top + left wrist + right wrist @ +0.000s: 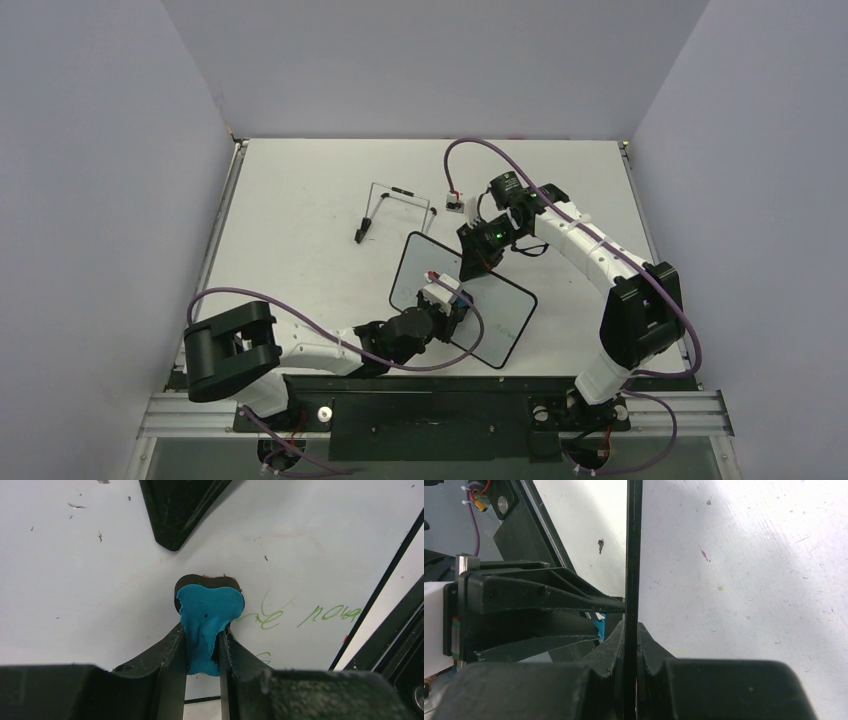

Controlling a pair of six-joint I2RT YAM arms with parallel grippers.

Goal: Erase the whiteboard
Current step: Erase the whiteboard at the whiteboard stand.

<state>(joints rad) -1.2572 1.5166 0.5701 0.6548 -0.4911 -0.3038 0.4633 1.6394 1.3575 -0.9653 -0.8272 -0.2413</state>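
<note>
Although whiteboard (pixel 500 315) looks nearly blank overhead, left wrist shows green writing (pixel 327 614).

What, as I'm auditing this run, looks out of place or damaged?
The eraser is squashed out of shape in the left pincer. The whiteboard is askew, off the stand, its edge clamped by the right pincer.

Faint green handwriting (pixel 327 614) unreadable, whiteboard (pixel 500 315) middle hidden under left end effector (pixel 452 292)

Walls (pixel 100 150): plain pale grey panels — left, back, right.
Table (pixel 300 190): white top, lightly scuffed.
Near edge: aluminium rails (pixel 165 418).
Light: even — soft shadows.
</note>
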